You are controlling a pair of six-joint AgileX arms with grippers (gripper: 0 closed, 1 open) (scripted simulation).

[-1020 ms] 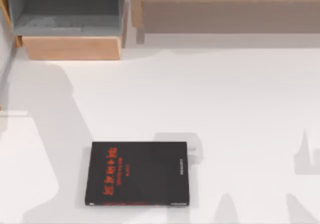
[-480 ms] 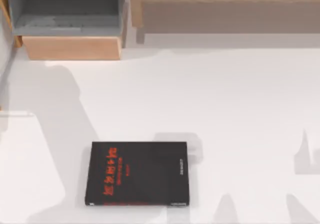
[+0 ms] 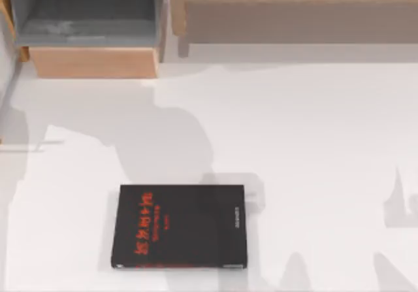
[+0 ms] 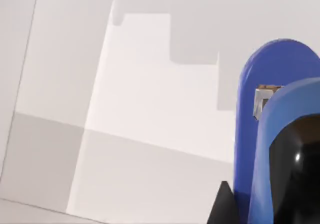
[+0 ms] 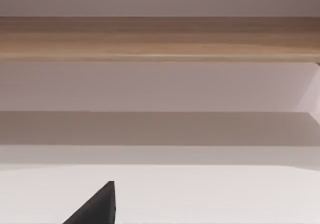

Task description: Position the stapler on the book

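Left end effector (image 4: 260, 204) grasping stapler (image 4: 260, 83), held above white table (image 3: 313, 142). Book (image 3: 179, 227) flat at table's front, left of centre. Right end effector (image 5: 95, 209): grip state can't be told.

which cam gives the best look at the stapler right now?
Left wrist view. The blue stapler sits close up there, against the left hand, with a metal part visible near its rounded end. The top view has the book lying flat on the table with nothing on its cover. The right wrist view faces a wooden ledge.
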